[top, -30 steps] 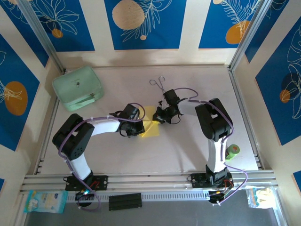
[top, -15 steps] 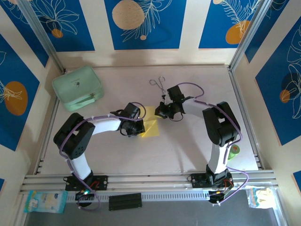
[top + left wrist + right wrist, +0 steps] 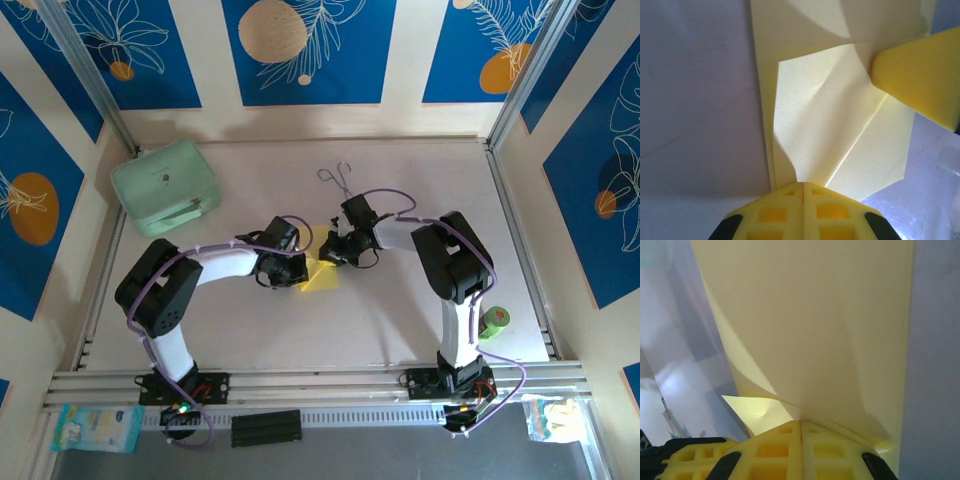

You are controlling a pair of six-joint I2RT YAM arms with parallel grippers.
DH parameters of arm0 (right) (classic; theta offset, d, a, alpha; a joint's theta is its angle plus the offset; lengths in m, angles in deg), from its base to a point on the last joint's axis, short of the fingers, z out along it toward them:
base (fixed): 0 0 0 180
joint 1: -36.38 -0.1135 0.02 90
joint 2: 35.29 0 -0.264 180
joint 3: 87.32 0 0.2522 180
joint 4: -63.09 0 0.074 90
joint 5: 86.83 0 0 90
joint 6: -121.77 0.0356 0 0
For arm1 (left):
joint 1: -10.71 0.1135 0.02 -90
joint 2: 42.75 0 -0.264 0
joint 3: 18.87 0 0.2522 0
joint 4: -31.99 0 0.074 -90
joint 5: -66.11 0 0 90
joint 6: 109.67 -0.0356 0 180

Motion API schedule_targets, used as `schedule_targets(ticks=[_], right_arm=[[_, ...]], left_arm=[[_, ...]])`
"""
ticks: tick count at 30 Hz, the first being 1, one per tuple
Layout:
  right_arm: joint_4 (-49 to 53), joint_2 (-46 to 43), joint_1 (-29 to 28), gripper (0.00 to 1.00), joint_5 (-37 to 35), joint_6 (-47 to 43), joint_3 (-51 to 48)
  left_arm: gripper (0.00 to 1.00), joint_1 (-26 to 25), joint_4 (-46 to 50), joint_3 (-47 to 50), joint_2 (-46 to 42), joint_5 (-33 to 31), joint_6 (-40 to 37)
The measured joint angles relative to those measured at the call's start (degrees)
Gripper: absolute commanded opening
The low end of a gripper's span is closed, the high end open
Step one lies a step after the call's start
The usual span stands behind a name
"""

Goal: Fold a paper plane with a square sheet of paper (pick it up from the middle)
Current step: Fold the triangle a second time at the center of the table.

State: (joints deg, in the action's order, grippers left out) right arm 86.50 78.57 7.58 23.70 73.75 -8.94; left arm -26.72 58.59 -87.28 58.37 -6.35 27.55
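Square sheet of paper (image 3: pixel 322 278), part-folded, lay mid-frame on table (image 3: pixel 400 320); left gripper (image 3: pixel 297 272) & right gripper (image 3: pixel 335 250) both clamped on opposite edges, prob. to steady it for next crease.

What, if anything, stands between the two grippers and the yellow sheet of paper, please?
Nothing visible does: the left gripper and the right gripper are each shut directly on the square sheet of paper.
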Motion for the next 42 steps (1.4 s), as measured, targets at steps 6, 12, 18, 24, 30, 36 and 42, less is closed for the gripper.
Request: schedule_targets(ticks=[6, 12, 18, 24, 30, 36, 42], right_arm=[[-0.1, 0.0, 0.1, 0.0, 0.0, 0.0, -0.2], [-0.1, 0.0, 0.1, 0.0, -0.1, 0.1, -0.2], [-0.2, 0.0, 0.1, 0.0, -0.1, 0.2, -0.2], [-0.2, 0.0, 0.2, 0.0, -0.2, 0.4, -0.2], [0.2, 0.3, 0.3, 0.0, -0.1, 0.5, -0.1], [0.5, 0.5, 0.6, 0.0, 0.1, 0.5, 0.0], [1.3, 1.0, 0.9, 0.0, 1.0, 0.5, 0.6]], left_arm=[[0.06, 0.0, -4.5, -0.4, 0.0, 1.3, 0.4], [0.05, -0.4, -9.5, -0.5, 0.9, 1.5, 2.0], [0.04, -0.4, -12.0, -0.7, 4.3, 1.7, 2.7], [0.01, -0.4, -12.4, -0.7, 4.8, 2.1, 2.9], [0.0, -0.4, -12.9, 0.0, 4.7, 2.2, 1.0], [0.0, -0.4, -14.5, 2.2, 3.5, 2.8, -2.6], [0.0, -0.4, -14.6, 3.7, 2.4, 3.5, -5.8]])
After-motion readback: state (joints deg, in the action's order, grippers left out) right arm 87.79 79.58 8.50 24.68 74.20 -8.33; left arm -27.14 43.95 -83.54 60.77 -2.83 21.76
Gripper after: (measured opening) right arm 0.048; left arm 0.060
